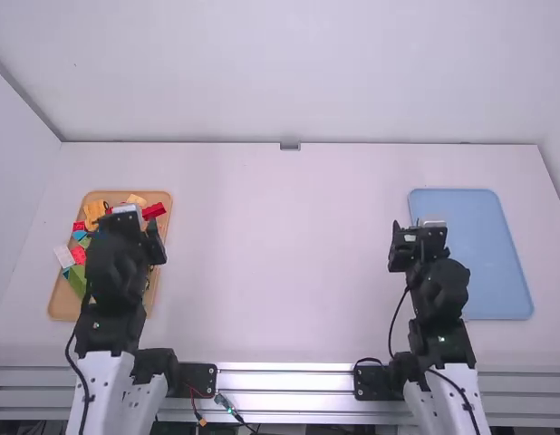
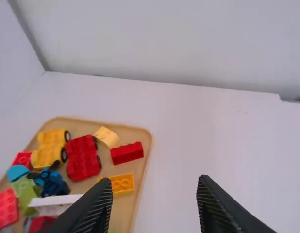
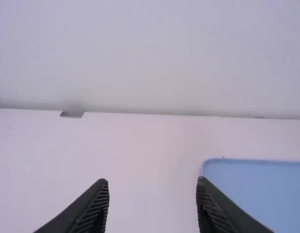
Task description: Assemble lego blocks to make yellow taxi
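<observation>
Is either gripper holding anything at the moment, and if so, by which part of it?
Nothing is held: the left gripper and the right gripper both have open jaws with nothing between them.

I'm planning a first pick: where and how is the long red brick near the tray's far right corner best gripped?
Probably mid-length across the red brick, left pincer coming from above: it seems to lie flat, longer than wide, with one end near the tray's rim.
</observation>
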